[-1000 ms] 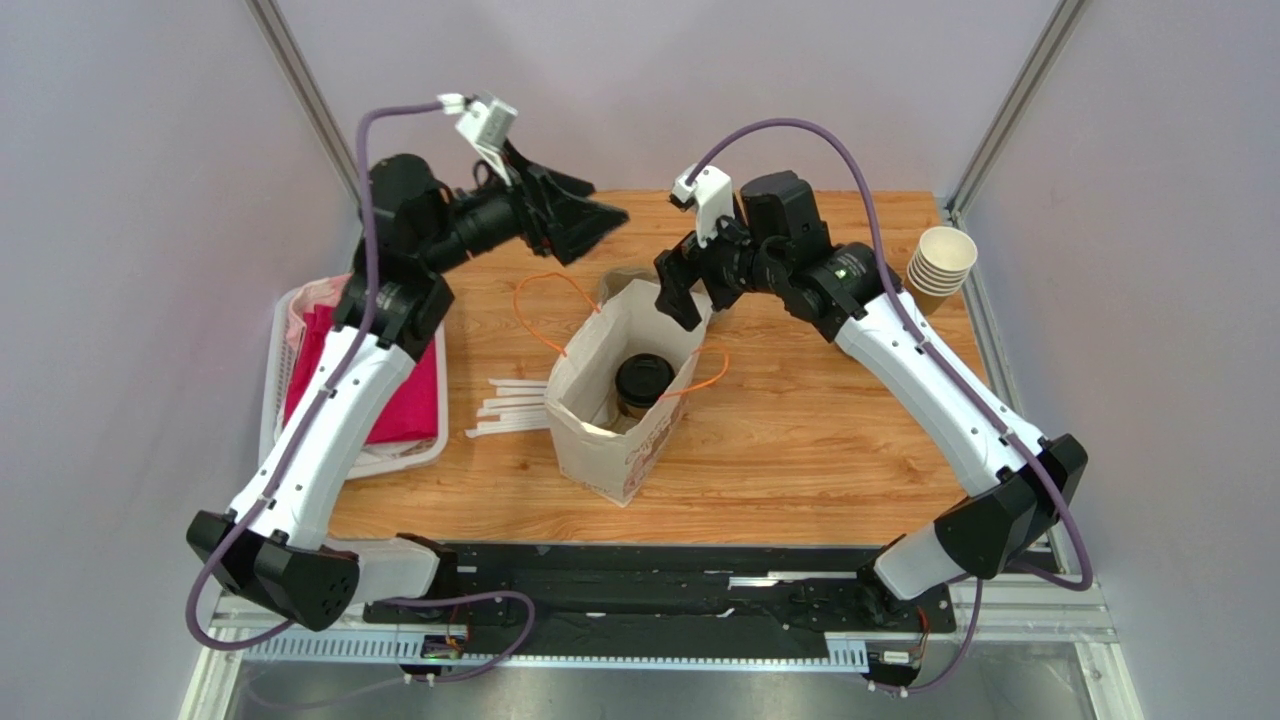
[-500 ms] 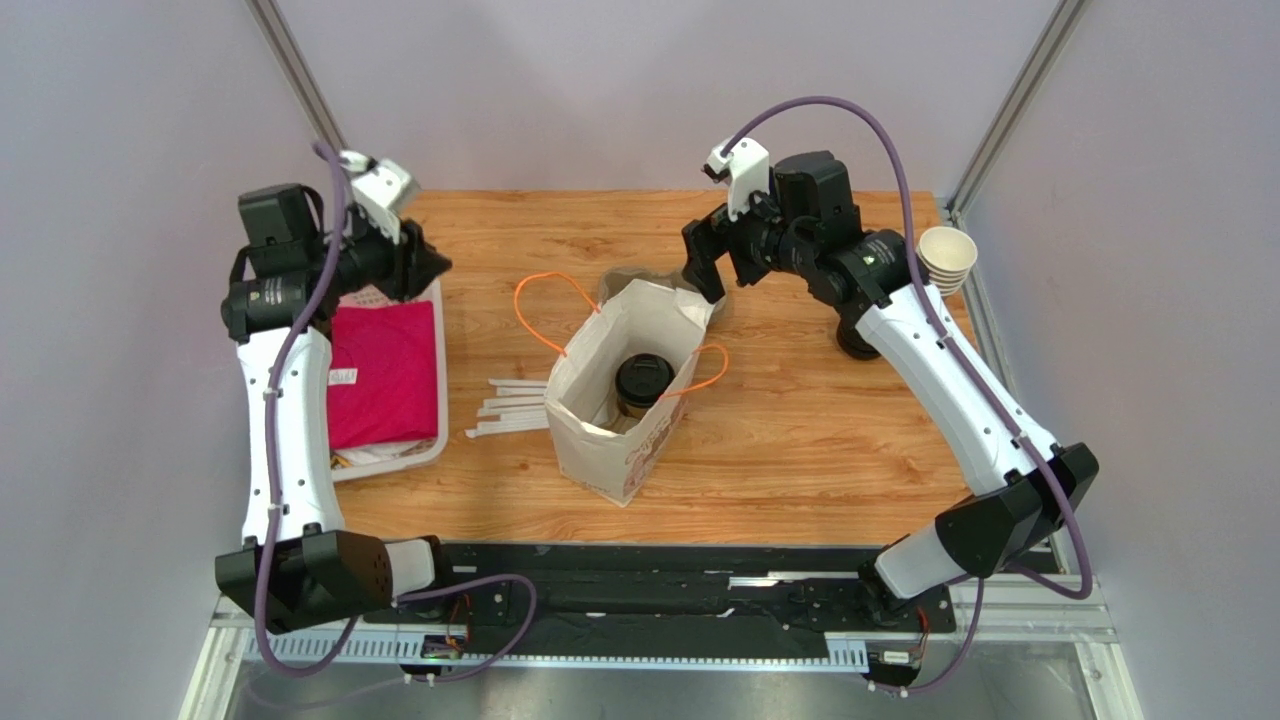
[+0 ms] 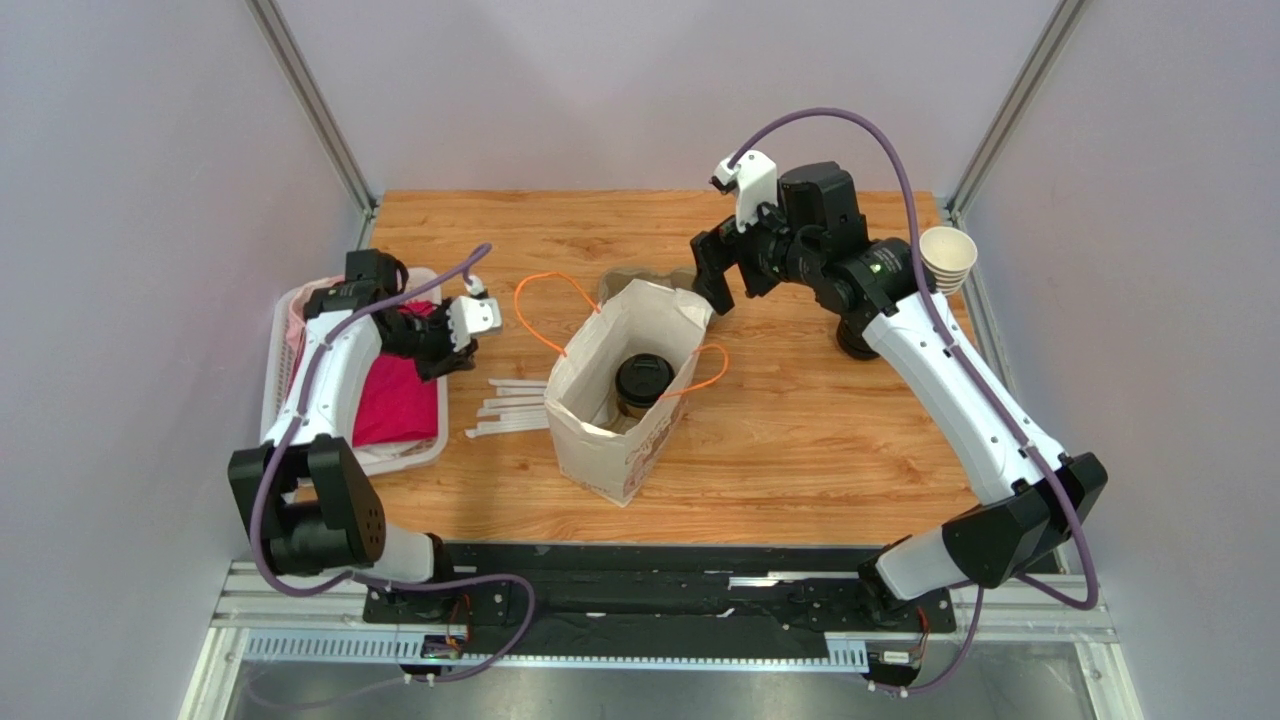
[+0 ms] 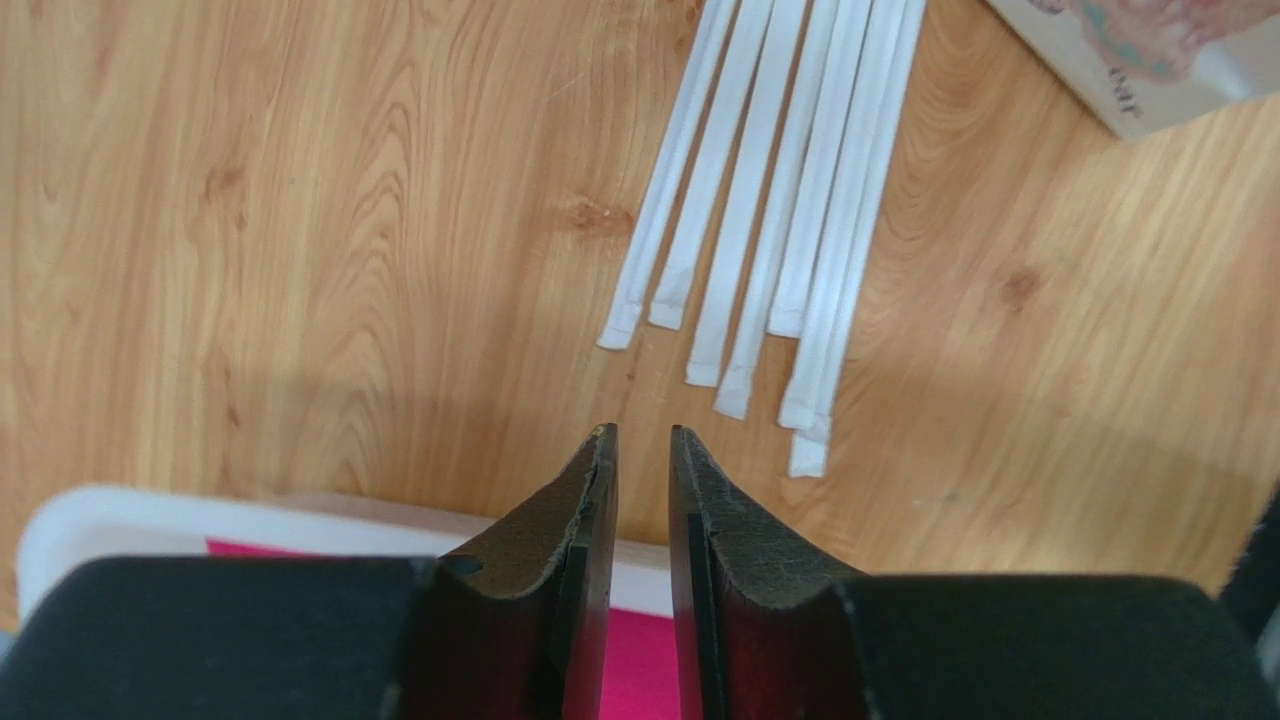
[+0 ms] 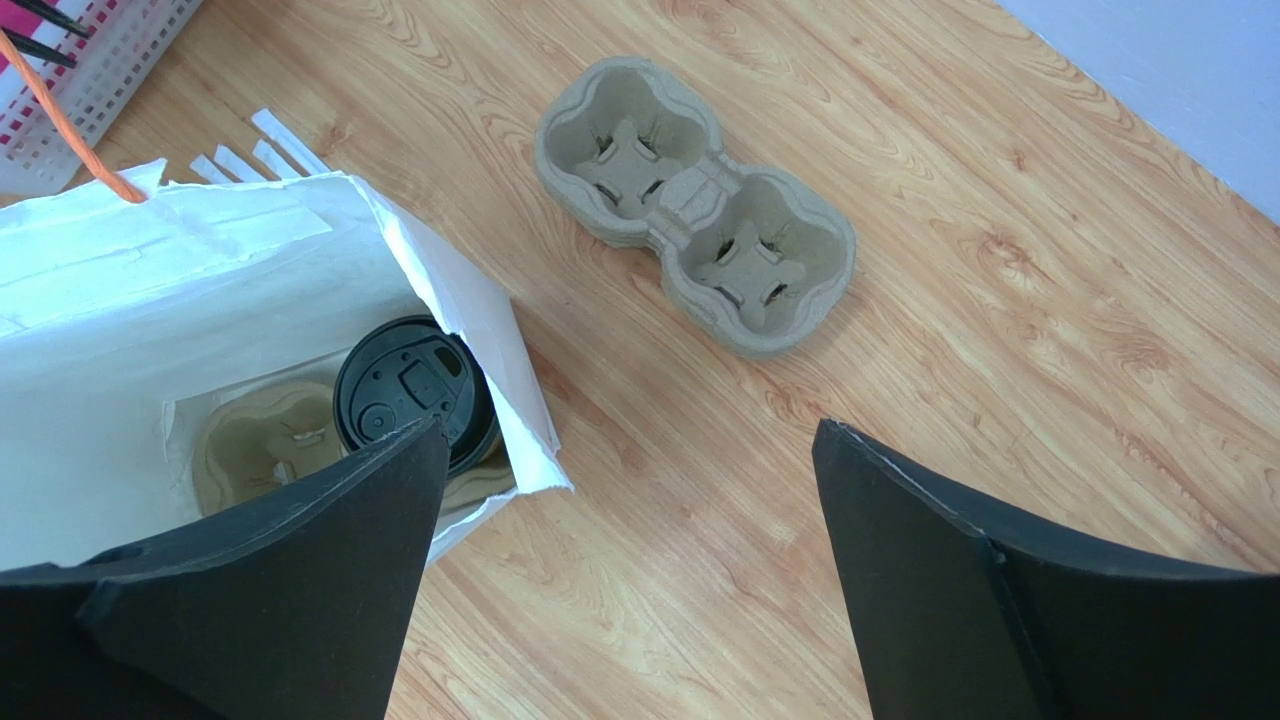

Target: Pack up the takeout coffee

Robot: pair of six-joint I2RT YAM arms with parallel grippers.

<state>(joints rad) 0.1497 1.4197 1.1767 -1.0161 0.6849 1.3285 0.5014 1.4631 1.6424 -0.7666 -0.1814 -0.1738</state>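
A wooden table stands between pale lilac walls.

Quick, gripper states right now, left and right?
Left gripper: barely open, holding nothing.
Right gripper: wide open, holding nothing.

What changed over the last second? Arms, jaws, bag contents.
The left gripper swung from high over the far side down to the left, and is now low over the wrapped straws by the basket. Its jaws narrowed to a slim gap, holding nothing. The right gripper drew back slightly from the bag, jaws wide throughout. The takeout coffee stayed in the bag.
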